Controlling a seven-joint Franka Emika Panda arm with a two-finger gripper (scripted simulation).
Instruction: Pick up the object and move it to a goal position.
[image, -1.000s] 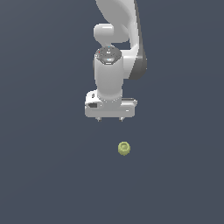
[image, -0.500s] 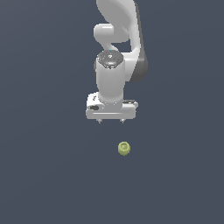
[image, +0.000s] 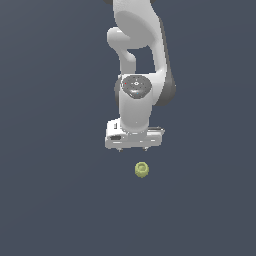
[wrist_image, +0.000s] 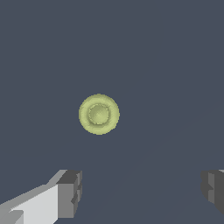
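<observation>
The object (image: 141, 169) is a small yellow-green rounded lump with a ring-like dimple on top, resting on the dark floor. In the wrist view the object (wrist_image: 99, 113) lies ahead of the fingers, apart from them. My white gripper (image: 133, 148) hangs above and just behind it in the exterior view, pointing down. Its fingers (wrist_image: 70, 193) stand wide apart with nothing between them, so the gripper (wrist_image: 142, 190) is open. The object is much narrower than the gap.
The dark grey-blue floor (image: 55, 200) spreads evenly on all sides with no other objects or edges in view. The white arm (image: 137, 45) rises above the gripper.
The gripper has shifted toward the exterior view's right and a little lower, coming closer to the object. The object has not moved.
</observation>
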